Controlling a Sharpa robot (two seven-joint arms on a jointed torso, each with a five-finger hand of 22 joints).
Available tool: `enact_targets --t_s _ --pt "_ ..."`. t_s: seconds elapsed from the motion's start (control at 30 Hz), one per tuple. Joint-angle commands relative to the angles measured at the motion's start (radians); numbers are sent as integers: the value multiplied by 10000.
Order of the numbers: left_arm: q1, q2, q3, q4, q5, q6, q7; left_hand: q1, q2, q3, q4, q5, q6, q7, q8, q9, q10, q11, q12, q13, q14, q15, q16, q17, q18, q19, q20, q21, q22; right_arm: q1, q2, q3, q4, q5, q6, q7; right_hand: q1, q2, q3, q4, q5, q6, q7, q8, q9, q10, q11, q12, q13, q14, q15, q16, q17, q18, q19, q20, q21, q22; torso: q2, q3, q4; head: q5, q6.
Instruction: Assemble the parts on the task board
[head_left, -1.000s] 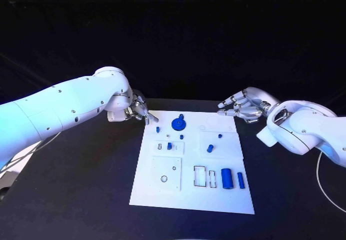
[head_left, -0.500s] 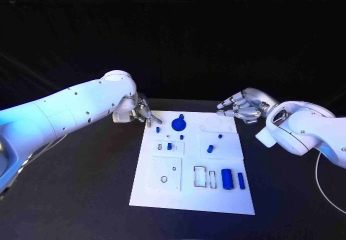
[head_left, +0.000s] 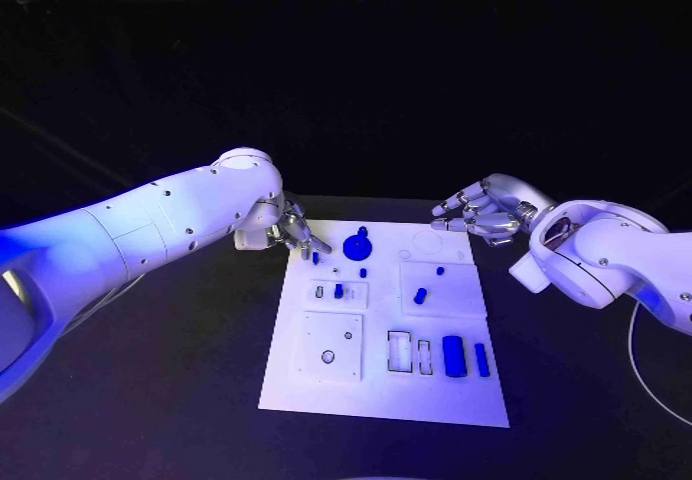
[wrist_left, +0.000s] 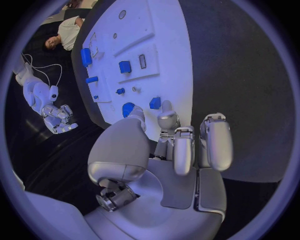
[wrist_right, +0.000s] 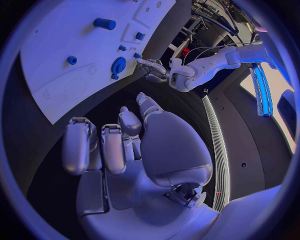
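Note:
The white task board (head_left: 378, 385) lies in the middle of the black table. A blue gear (head_left: 358, 247) stands near its far edge, with a small blue peg (head_left: 315, 257) to its left. More blue parts (head_left: 420, 296) sit mid-board, and two blue cylinders (head_left: 453, 356) lie near the right side. My left hand (head_left: 289, 230) hovers at the board's far left corner, holding nothing, its fingertips close to the peg (wrist_left: 155, 103) and gear (wrist_left: 128, 108). My right hand (head_left: 479, 214) hangs off the far right corner, fingers loosely bent and empty.
Bare black table (head_left: 159, 380) surrounds the board on every side. Recessed slots and outlines (head_left: 408, 352) mark the board's near half. The right wrist view shows the board (wrist_right: 62, 45), the gear (wrist_right: 117, 65) and my left hand (wrist_right: 150, 67) beyond it.
My left hand has slid a little rightward onto the board's far left corner, nearer the peg and gear. The right hand has barely moved.

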Motion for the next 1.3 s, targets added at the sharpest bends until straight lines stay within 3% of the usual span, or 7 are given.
enact_targets --t_s 0.03,0.53,0.73,1.3 --pt "-13 44 -3 -64 -73 166 183 41 44 -87 3 -16 76 -2 48 2 44 -35 55 11 1052 -41 24 2628 -7 154 19 36 380 -5 3 2 12 8 146 55 12 91 -17 28 71 16 8 16 -14 -67 12 -58 -25 669 -17 -67 927 169 -62 16 -44 -23 -9 2 0 7 -15" --pt "-30 163 -30 -167 -73 17 256 680 268 -197 -85 -14 110 -60 275 88 71 -87 105 29 1052 -86 24 2628 -15 171 -26 57 429 -5 9 2 22 10 189 38 11 92 -17 29 72 15 8 16 -14 -68 12 -60 -27 670 -17 -66 928 172 -68 16 -51 -36 -4 1 3 21 -13" --pt "-35 171 -41 -215 -73 -20 247 1308 547 -12 -271 -13 83 -85 422 159 84 -112 129 34 1052 -110 24 2628 -13 169 -49 44 430 -5 7 2 18 10 199 27 11 92 -17 29 72 15 8 16 -14 -68 12 -60 -27 670 -17 -66 928 172 -68 16 -51 -36 -1 -1 10 21 -13" --pt "-38 172 -48 -208 -55 -49 302 1891 653 165 -590 -11 102 -128 636 276 95 -147 137 25 1052 -132 24 2628 -2 149 -69 -9 394 -5 43 2 -18 6 245 -3 1 107 -23 43 82 16 9 19 -13 -72 14 -65 -35 668 -16 -75 920 175 -74 17 -62 -54 -4 -5 11 38 -59"
